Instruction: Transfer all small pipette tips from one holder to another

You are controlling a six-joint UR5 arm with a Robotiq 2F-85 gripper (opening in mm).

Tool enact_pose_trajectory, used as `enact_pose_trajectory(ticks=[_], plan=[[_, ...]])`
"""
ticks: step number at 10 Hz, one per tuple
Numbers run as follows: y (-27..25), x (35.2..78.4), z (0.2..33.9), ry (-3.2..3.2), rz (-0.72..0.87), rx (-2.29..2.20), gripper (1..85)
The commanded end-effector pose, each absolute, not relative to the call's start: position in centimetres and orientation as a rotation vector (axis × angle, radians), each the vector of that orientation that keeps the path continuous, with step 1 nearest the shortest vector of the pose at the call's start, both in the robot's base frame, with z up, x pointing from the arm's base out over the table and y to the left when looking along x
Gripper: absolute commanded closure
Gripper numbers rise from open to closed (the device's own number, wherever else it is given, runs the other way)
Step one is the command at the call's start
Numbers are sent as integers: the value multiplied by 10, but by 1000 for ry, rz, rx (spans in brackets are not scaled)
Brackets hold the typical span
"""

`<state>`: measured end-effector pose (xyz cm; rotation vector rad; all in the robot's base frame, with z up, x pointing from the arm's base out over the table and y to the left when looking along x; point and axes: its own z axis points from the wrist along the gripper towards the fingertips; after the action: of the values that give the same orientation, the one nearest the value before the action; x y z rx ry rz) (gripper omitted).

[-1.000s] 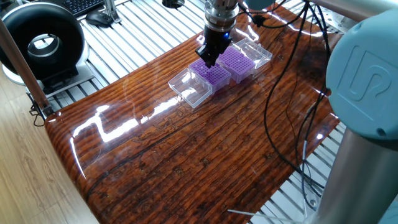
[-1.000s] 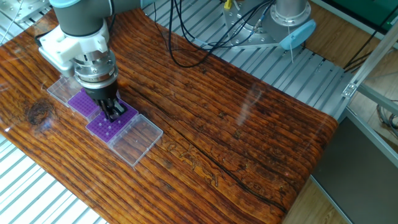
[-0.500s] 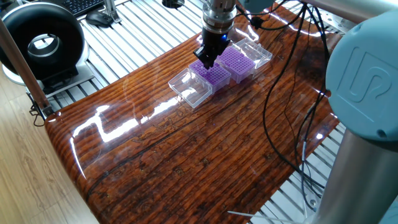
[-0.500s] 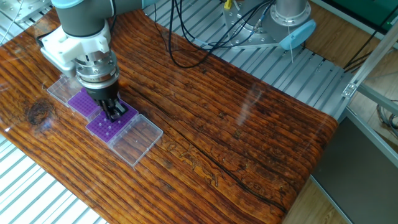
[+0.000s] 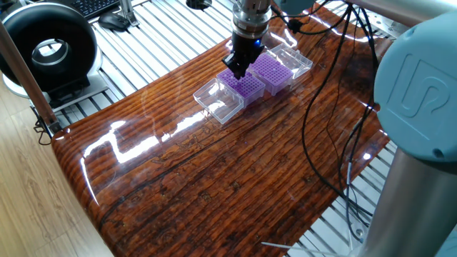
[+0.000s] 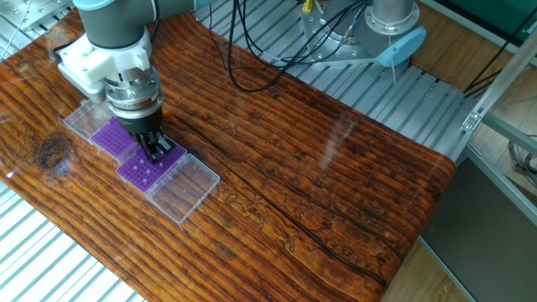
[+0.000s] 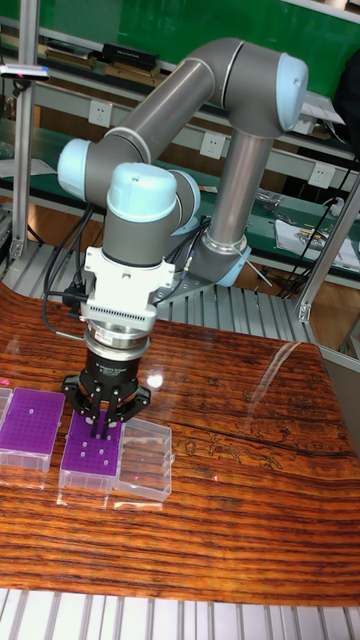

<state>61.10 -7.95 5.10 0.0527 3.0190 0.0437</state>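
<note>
Two purple grid racks lie side by side on the wooden table, each with a clear lid folded open. My gripper (image 5: 238, 71) (image 6: 157, 155) (image 7: 99, 435) hangs just above the rack (image 5: 248, 86) (image 6: 144, 170) (image 7: 88, 458) nearer the table's middle. Its fingers are slightly apart, apparently on one small pipette tip, which is too thin to see clearly. A few pale dots on this rack's grid are small pipette tips (image 7: 84, 456). The other rack (image 5: 274, 68) (image 6: 109, 136) (image 7: 28, 428) sits apart from the gripper; I cannot make out its tips.
Clear lids (image 5: 218, 100) (image 6: 186, 186) (image 7: 146, 460) flank the racks at both ends. Black cables (image 5: 335, 86) trail over the table at the arm's base side. A black round device (image 5: 48, 50) stands off the table. Slatted metal surrounds the wooden top.
The gripper has lowered slightly toward the nearer rack with its fingers still slightly apart. Racks and lids have not moved.
</note>
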Motion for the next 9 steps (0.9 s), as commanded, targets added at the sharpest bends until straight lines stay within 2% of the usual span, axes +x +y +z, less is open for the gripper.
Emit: enact_pose_trajectory(ticks=[1, 9], plan=[[-81, 610, 49, 3009, 56, 58, 663], [-79, 606, 48, 3009, 57, 68, 667]])
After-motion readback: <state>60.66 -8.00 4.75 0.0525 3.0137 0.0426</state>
